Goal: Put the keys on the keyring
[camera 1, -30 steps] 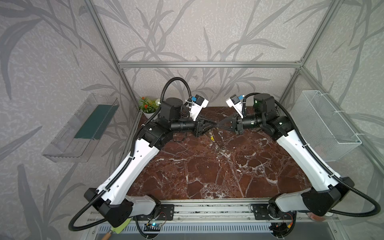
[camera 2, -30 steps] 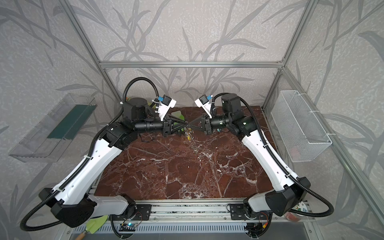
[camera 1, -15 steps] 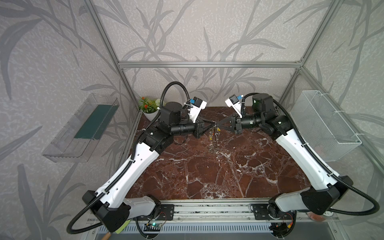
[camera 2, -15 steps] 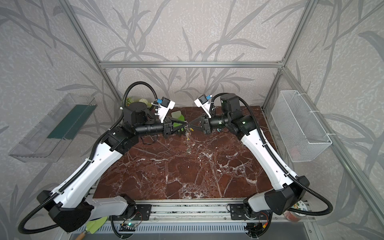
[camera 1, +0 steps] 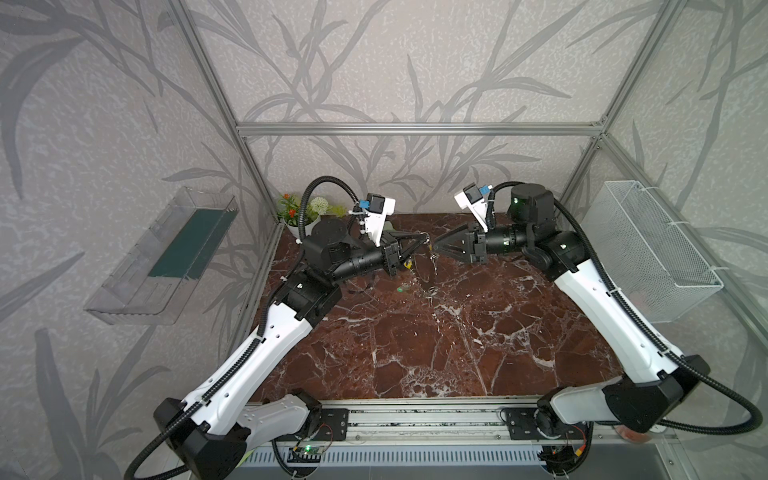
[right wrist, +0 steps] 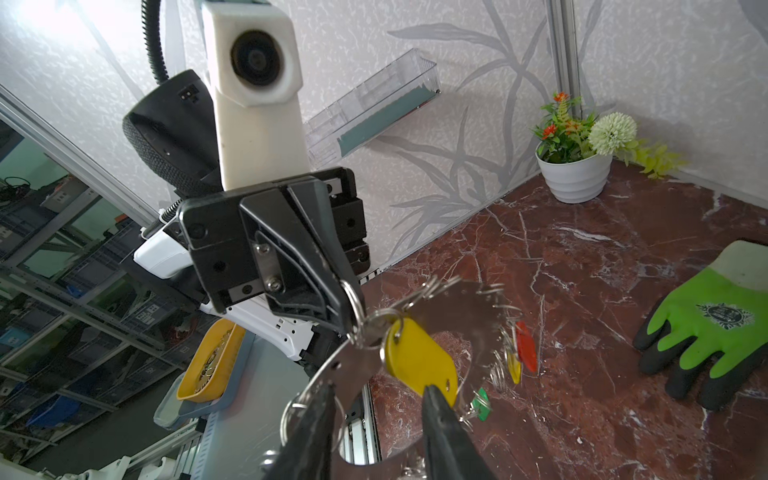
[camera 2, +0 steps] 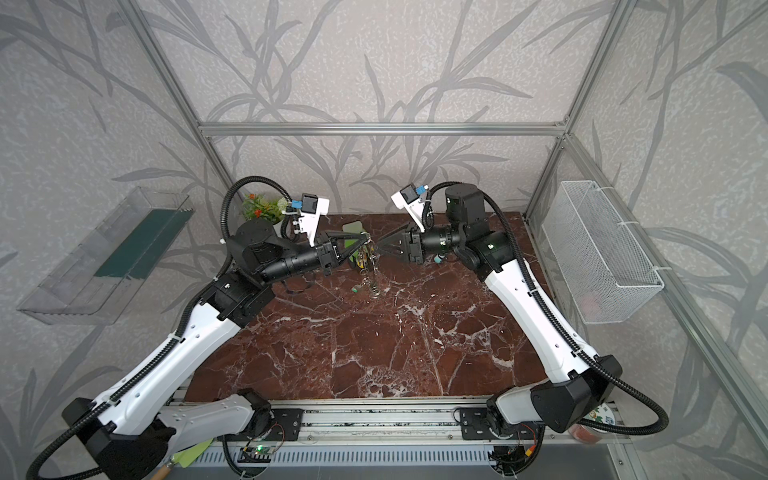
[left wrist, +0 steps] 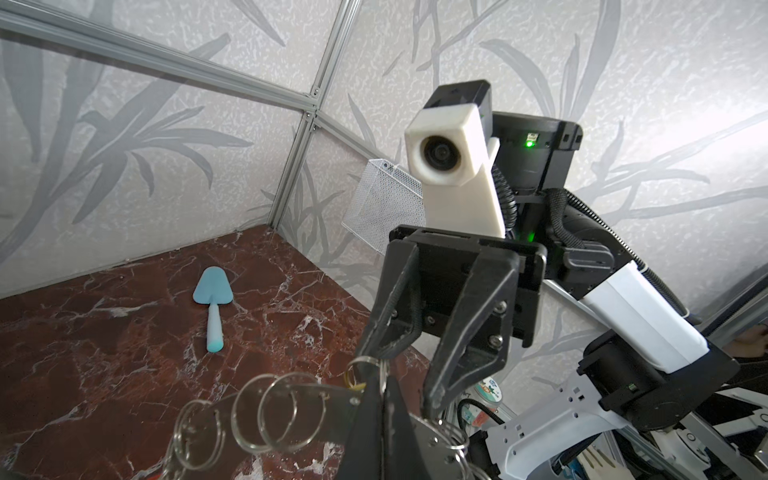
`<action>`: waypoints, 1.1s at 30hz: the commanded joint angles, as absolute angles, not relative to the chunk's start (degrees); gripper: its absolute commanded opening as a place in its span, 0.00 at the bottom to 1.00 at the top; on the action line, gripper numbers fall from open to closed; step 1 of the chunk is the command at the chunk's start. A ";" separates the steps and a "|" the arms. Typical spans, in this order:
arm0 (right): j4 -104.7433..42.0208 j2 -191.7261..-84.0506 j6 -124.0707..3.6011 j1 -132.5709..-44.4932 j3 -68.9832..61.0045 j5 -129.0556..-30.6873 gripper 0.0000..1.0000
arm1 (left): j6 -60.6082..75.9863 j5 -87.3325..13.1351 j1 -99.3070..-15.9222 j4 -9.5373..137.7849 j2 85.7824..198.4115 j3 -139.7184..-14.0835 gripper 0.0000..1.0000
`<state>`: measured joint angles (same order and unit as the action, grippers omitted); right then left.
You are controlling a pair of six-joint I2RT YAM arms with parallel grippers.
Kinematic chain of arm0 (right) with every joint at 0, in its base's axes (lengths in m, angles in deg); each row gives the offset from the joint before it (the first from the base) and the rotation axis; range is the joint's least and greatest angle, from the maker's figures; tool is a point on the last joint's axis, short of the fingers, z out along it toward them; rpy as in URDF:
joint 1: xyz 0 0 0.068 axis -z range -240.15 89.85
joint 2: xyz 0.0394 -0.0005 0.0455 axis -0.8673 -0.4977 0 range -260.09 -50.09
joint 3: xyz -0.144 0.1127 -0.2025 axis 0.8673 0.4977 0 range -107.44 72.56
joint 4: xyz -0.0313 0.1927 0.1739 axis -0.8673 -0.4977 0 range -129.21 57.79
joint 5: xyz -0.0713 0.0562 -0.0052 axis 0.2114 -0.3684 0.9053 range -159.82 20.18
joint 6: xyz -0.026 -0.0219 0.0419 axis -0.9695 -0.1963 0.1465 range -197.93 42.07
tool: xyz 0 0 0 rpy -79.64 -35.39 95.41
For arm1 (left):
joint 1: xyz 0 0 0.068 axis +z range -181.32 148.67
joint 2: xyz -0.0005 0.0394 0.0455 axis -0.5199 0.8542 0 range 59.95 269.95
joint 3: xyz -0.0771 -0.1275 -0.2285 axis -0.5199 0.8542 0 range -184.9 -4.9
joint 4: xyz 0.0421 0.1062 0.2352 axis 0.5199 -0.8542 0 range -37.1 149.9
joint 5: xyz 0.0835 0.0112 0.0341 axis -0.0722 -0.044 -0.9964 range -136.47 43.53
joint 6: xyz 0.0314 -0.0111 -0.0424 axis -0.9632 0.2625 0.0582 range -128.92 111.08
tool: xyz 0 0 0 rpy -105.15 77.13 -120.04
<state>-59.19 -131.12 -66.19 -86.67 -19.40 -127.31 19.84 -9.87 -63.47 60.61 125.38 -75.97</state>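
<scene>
At nine o'clock from the parted right pincer [camera 1: 437,245], the keyring [right wrist: 461,311] hangs clamped by the left pincer [camera 1: 427,239].

Left wrist view: thin wire loops [left wrist: 274,411] sit close to the lens and are blurred. The flat grey metal keyring [left wrist: 328,424] is a dark shape, mostly behind the left tool [left wrist: 382,399]; the bottom edge cuts both.

Right wrist view: the keyring's lower rim runs off the bottom edge, partly covered by the right tool's [right wrist: 378,390] black fingers [right wrist: 449,436], which are also cropped. Whether a key hangs behind the large yellow plastic tag [right wrist: 419,365] cannot be told. Where the left tool bites the rim is buried under loops. The green-and-black glove [right wrist: 706,332] is cropped at the frame's side.

Both top views: small silver keys [camera 2: 368,270], tags and ring merge into one glinting cluster, too small to separate.
</scene>
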 commanded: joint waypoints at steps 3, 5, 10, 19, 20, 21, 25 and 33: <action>-59.97 -131.29 -68.83 -86.74 -20.42 -124.87 0.38 | 23.68 -9.53 -63.27 69.96 123.95 -75.52 0.00; -60.77 -131.38 -70.05 -87.13 -20.82 -123.26 0.39 | 23.87 -9.31 -63.23 69.82 124.31 -75.76 0.00; -60.86 -131.74 -71.18 -87.95 -21.61 -121.60 0.42 | 23.61 -8.57 -63.23 68.08 124.90 -77.05 0.00; -58.34 -131.23 -71.17 -88.71 -21.29 -119.99 0.28 | 25.09 -10.43 -63.32 67.80 125.78 -77.50 0.00; -57.82 -131.08 -71.01 -88.79 -20.92 -120.23 0.22 | 25.50 -11.13 -63.33 67.93 125.95 -77.46 0.00; -57.42 -130.97 -70.71 -88.95 -20.66 -120.43 0.17 | 25.98 -11.80 -63.33 68.06 126.17 -77.48 0.00; -56.62 -129.98 -70.27 -89.35 -19.13 -119.44 0.01 | 27.33 -15.45 -63.41 68.98 126.51 -77.60 0.00; -59.84 -128.47 -72.29 -90.21 -17.44 -116.42 0.00 | 31.93 -20.53 -63.81 74.32 126.84 -77.75 0.00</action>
